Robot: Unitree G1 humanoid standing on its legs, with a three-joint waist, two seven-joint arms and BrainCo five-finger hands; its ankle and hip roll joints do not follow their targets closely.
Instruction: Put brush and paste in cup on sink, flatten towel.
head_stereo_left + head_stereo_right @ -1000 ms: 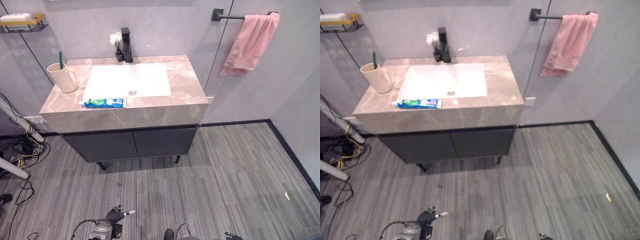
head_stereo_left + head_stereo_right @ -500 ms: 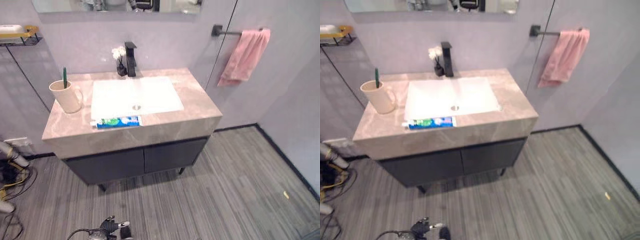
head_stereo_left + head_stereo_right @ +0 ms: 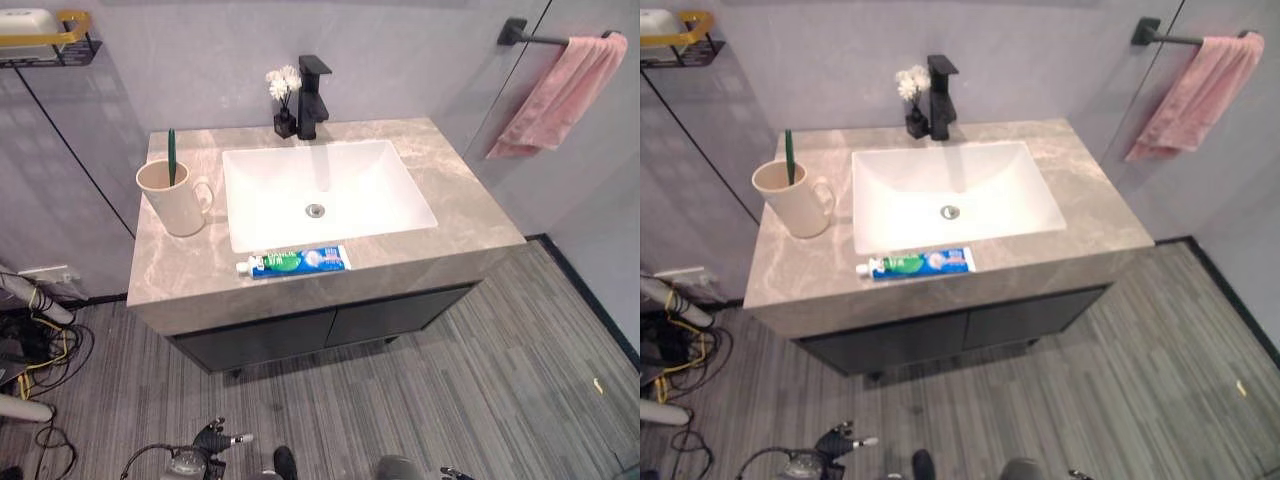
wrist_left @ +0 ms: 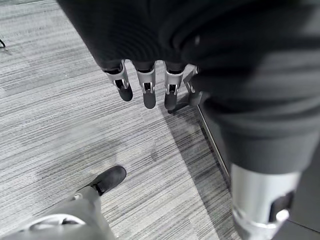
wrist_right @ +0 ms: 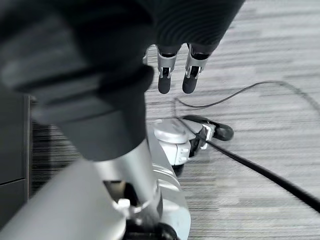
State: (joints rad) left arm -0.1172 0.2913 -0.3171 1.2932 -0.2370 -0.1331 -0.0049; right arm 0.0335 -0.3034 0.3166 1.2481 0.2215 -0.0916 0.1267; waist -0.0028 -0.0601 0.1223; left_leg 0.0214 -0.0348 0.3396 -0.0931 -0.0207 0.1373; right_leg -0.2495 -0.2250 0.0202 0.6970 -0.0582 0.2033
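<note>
A beige cup (image 3: 175,196) stands on the left of the marble counter (image 3: 470,205), with a green toothbrush (image 3: 171,158) upright in it. The blue and green toothpaste tube (image 3: 297,262) lies flat on the counter's front strip, before the white basin (image 3: 330,190). A pink towel (image 3: 560,92) hangs bunched on a black wall bar at the upper right. My left hand (image 3: 215,440) hangs low over the floor, far from the counter; its fingers (image 4: 145,90) are straight and hold nothing. My right hand's fingers (image 5: 172,75) are also straight and empty above the floor.
A black faucet (image 3: 312,95) and a small vase of white flowers (image 3: 283,88) stand behind the basin. A wire shelf (image 3: 45,35) is on the left wall. Cables and pipes (image 3: 30,330) lie on the floor at left. My own dark-tipped foot (image 4: 107,180) is on the floor near my left hand.
The whole picture has shifted, so the camera has moved: the counter now sits larger and further right. Cup, brush, tube and towel keep their places. Both hands stay low.
</note>
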